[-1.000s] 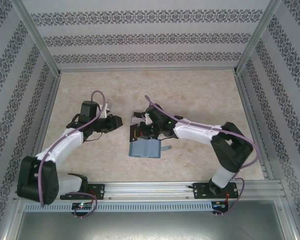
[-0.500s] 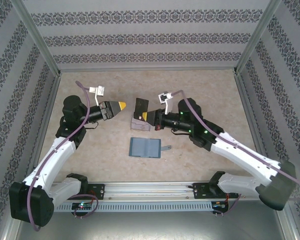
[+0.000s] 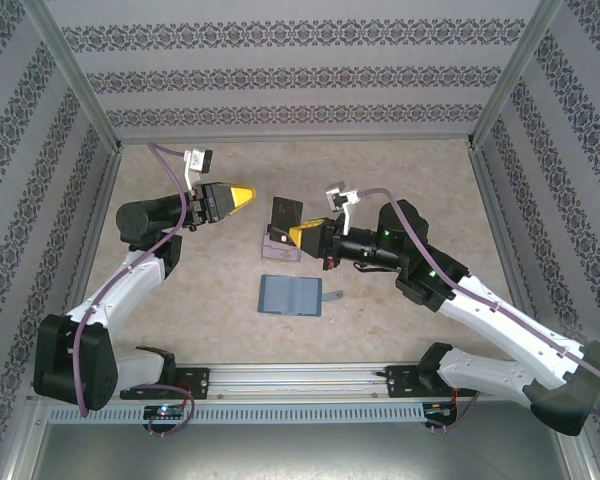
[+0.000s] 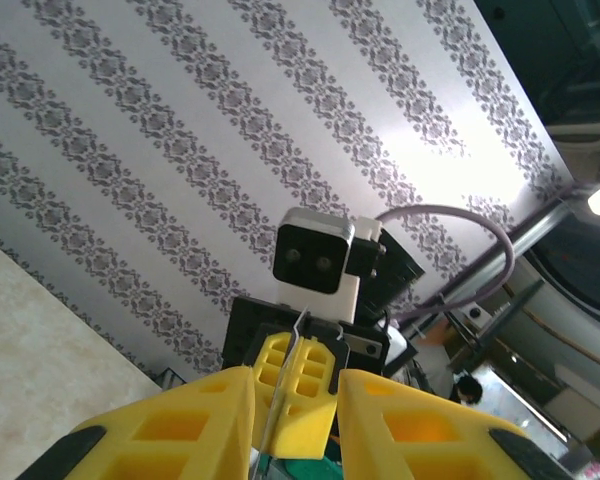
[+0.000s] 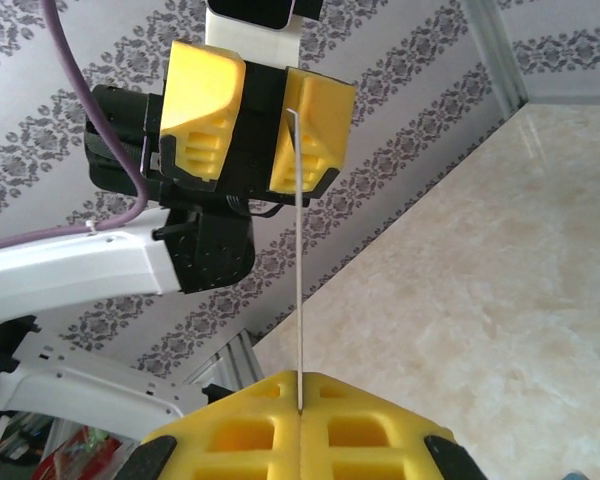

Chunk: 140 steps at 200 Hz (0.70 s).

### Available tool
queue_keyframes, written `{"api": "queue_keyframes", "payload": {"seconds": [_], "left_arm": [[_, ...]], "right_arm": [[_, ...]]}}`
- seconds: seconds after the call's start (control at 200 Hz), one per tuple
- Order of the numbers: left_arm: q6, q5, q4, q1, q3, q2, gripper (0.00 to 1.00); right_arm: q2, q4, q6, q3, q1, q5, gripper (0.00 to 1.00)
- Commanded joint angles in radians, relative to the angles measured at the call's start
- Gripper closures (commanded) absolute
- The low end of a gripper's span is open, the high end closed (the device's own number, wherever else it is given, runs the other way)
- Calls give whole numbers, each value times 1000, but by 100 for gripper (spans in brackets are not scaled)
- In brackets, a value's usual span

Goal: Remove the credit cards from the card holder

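The teal-blue card holder (image 3: 291, 295) lies open and flat on the table, its strap tab pointing right. My right gripper (image 3: 300, 236) hovers above and behind it, shut on a black credit card (image 3: 285, 211) that stands up from the fingers. In the right wrist view that card (image 5: 299, 280) shows edge-on as a thin pale line rising from the closed right gripper (image 5: 300, 388). My left gripper (image 3: 242, 195) faces it from the left, a short gap away, open and holding nothing. From the left wrist, the left gripper (image 4: 295, 380) frames the right fingers (image 4: 315, 375).
A clear plastic tray (image 3: 277, 248) sits on the table just behind the holder, under the held card. Patterned walls and metal posts enclose the table on three sides. The beige tabletop (image 3: 400, 190) stretches behind both arms.
Both arms have risen from low over the holder. The right gripper now holds the black card up in the air, and the left gripper has swung up and back to face it.
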Motion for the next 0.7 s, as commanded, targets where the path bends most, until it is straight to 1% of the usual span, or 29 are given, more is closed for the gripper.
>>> {"api": "queue_keyframes", "payload": {"seconds": [0.0, 0.44, 0.565, 0.694], "left_arm": [[-65, 56, 139, 6, 28, -20, 72], [-61, 99, 138, -41, 6, -22, 71], [-53, 108, 139, -51, 5, -28, 74], [-47, 117, 139, -58, 0, -29, 80]], "right_arm": [[4, 37, -25, 51, 11, -28, 97], [105, 20, -26, 167, 26, -79, 95], [116, 23, -21, 172, 30, -79, 95], [123, 24, -17, 176, 32, -80, 95]]}}
